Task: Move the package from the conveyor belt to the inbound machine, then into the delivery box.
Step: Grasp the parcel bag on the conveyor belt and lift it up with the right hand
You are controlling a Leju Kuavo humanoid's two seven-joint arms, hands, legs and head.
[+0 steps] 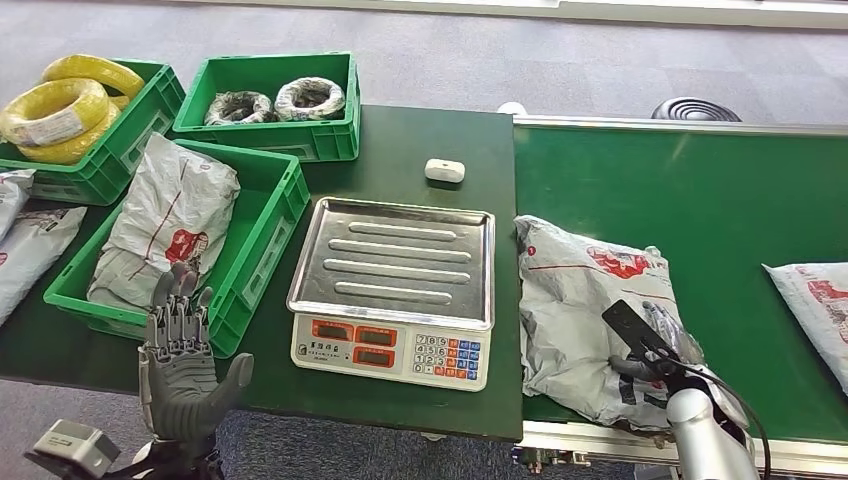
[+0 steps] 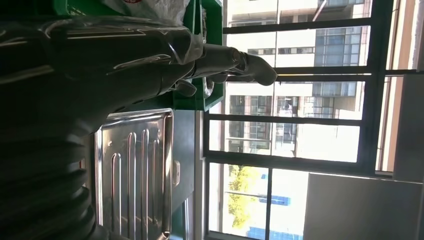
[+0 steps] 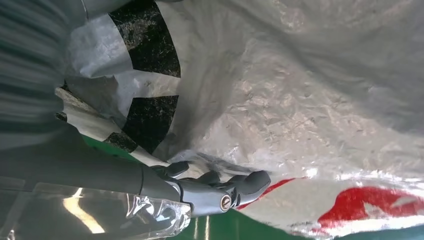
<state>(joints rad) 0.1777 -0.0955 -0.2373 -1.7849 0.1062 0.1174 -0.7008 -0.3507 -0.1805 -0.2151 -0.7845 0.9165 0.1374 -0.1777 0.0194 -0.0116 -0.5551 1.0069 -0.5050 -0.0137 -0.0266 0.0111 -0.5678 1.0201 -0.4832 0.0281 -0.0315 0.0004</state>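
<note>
**Slack bag, shallow hold: the lift to the scale is where this could slip**

The right hand (image 1: 668,352) is resting on the near end of the grey package (image 1: 585,310), which is lying on the green conveyor belt (image 1: 700,190) just beside the scale (image 1: 395,295). In the right wrist view the fingers (image 3: 220,185) are pressing against the crinkled plastic at the bag's edge, but whether they are actually closing on a fold or only touching the surface cannot be told from here. The left hand (image 1: 183,360) is hovering upright with fingers apart and holding nothing, in front of the green box (image 1: 265,235) that is already holding another bag (image 1: 165,225).

The main risk is the bag itself. It looks soft and slack, so a hold on one corner is likely to gather film rather than contents, and the load could sag, swing or slide free during the lift. A low carry could drag the bag against the raised rim of the steel tray (image 1: 395,258) and catch there. Landing it off-centre would leave part hanging over the belt side. A second package (image 1: 815,310) is lying further along the belt, well apart, so disturbing it seems unlikely.
</note>
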